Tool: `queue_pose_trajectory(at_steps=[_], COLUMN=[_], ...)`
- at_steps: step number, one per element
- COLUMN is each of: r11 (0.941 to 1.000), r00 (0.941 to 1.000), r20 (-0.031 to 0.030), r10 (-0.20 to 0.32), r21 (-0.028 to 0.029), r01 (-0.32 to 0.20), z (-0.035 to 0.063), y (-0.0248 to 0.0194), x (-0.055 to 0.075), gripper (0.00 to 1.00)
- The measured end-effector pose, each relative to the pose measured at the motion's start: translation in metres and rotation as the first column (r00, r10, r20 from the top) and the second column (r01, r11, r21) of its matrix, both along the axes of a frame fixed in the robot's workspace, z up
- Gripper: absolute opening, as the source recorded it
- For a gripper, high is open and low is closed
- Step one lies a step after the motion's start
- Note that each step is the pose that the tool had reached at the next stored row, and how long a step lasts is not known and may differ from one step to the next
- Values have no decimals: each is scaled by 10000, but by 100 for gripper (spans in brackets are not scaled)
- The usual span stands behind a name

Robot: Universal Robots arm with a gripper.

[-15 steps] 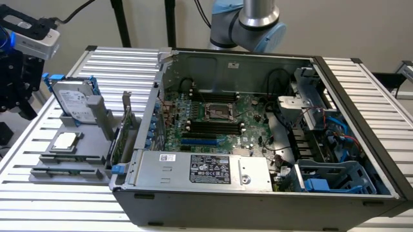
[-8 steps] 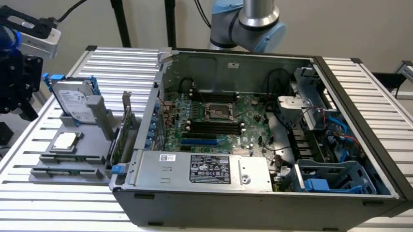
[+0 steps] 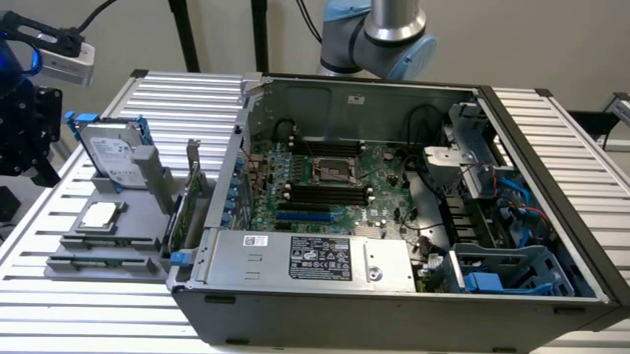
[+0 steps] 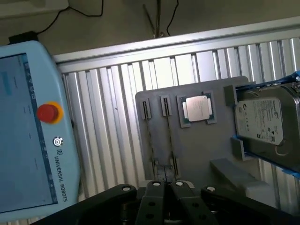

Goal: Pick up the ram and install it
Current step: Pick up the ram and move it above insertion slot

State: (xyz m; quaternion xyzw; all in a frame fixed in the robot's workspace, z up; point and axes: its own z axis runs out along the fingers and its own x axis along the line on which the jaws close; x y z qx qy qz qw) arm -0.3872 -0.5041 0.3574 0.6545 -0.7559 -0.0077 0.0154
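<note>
Two ram sticks stand on edge in slots of a grey holder plate (image 4: 187,150); in the wrist view they show as thin dark lines, one ram stick (image 4: 148,131) beside the other (image 4: 168,133). In the exterior view the ram sticks (image 3: 103,242) lie at the plate's near end, at the exterior view's left, outside the open computer case (image 3: 394,295). My gripper (image 4: 166,186) hangs above the plate just short of the sticks' ends, fingers together with nothing between them. In the exterior view the gripper (image 3: 35,166) hangs at the far left edge. The black memory slots (image 3: 325,193) lie on the motherboard.
A silver processor chip (image 4: 197,108) and a hard drive (image 4: 265,122) sit on the same plate. An upright green expansion card (image 3: 192,203) stands between plate and case. A teach pendant (image 4: 28,136) lies on the ribbed table (image 4: 108,122) beside the plate.
</note>
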Motion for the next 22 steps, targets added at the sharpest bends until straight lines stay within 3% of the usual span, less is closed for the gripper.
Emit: queue_pose_trajectory(at_steps=[8,12,13,14,16,18,19,22], r11=[9973,9971,9971,9971,9971,9971,9971,9971], r00=[9973,9971,9971,9971,9971,9971,9971,9971], r20=[1,0,-1,-1,-2,-23,-39,-43], r10=[734,759,758,759,760,760,761,759], r21=[1,2,2,1,2,4,6,5], r01=[-734,-759,-758,-759,-760,-760,-761,-759], z=[-43,-65,-68,-71,-75,-85,-96,-146], y=[-1,-3,-3,-4,-4,-5,-5,-8], x=[42,66,67,68,71,73,73,72], gripper=[11,12,24,24,36,36,42,42])
